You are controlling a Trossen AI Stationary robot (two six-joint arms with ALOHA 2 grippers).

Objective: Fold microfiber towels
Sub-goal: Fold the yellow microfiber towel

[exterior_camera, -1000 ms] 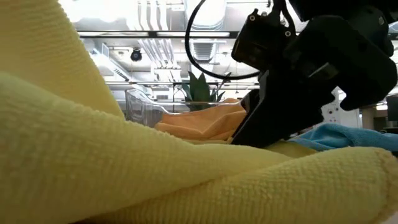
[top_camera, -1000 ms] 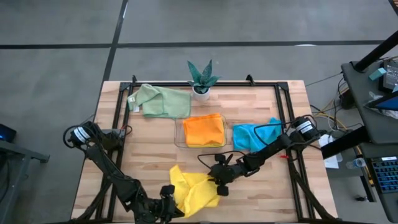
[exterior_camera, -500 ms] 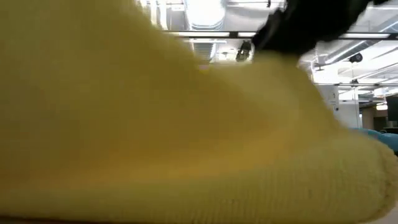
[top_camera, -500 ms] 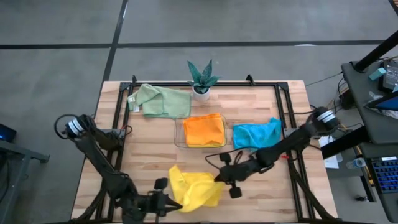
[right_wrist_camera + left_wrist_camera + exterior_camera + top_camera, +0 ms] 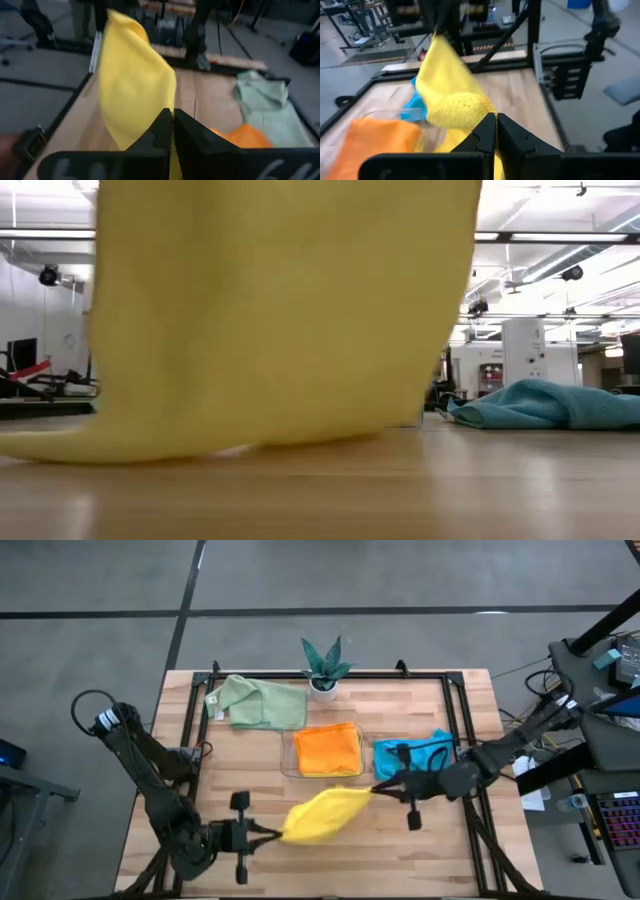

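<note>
A yellow towel [image 5: 323, 816] is stretched between my two grippers over the table's near middle. My left gripper [image 5: 274, 834] is shut on its near-left end, and my right gripper [image 5: 380, 790] is shut on its far-right end. In the low view the towel [image 5: 280, 310] hangs like a curtain. An orange towel [image 5: 328, 750] lies in a clear tray [image 5: 287, 753]. A teal-blue towel [image 5: 410, 756] lies to the right of the tray. A pale green towel [image 5: 260, 703] lies at the far left. A second yellow towel shows at its edge under the orange towel. My left gripper pinches the yellow towel's near-left end [image 5: 470, 114] between its two shut fingers, coming about level from the table's left. The cloth is bunched at the fingers, so I cannot tell the layers. The towel runs away from the fingers toward my right gripper. My right gripper pinches the towel's far-right end [image 5: 161, 102] between its two shut fingers, coming about level from the table's right. The towel hangs between the two grippers. Its lower edge [image 5: 70, 447] reaches the table top.
A small green potted plant [image 5: 324, 666] stands at the far edge, behind the tray. Black frame rails [image 5: 190, 710] run along the table's left, right and far sides. Bare wood [image 5: 440, 850] lies near the front right.
My right gripper has gone toward the table's right and far edge, and my left gripper has gone a little toward the far edge. The yellow towel, a crumpled heap on the table before, has been lifted and drawn out into a long band between them.
</note>
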